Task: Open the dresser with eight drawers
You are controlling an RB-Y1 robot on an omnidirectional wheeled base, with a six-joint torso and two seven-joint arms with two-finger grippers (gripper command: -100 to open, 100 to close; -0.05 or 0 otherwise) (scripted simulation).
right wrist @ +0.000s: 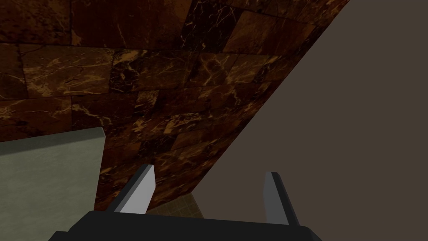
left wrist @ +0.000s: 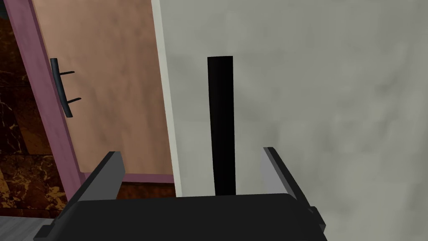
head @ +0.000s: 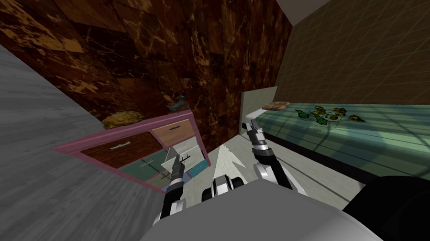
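Observation:
The dresser point(head: 128, 127) has a pink frame and drawers of different colours, and stands against the brown marbled wall. One pale grey drawer point(head: 194, 160) is pulled out of it. My left gripper point(head: 178, 159) is at this drawer's front. In the left wrist view the left gripper point(left wrist: 191, 152) is open, its fingers point(left wrist: 110, 171) standing wide on either side of the drawer's black bar handle point(left wrist: 221, 125) without touching it. Beside it is a tan drawer point(left wrist: 113, 83) with a dark handle point(left wrist: 62, 88). My right gripper point(head: 250, 126) is raised to the right, open point(right wrist: 209, 184) and empty.
A bed point(head: 378, 132) with a green cover and a pale headboard point(head: 260, 101) runs along my right; a plaid cushion point(head: 276, 105) and a leafy sprig point(head: 329, 115) lie on it. On the dresser top are a golden heap point(head: 122, 118) and a small figurine point(head: 177, 102). A grey wall point(head: 29, 155) closes the left.

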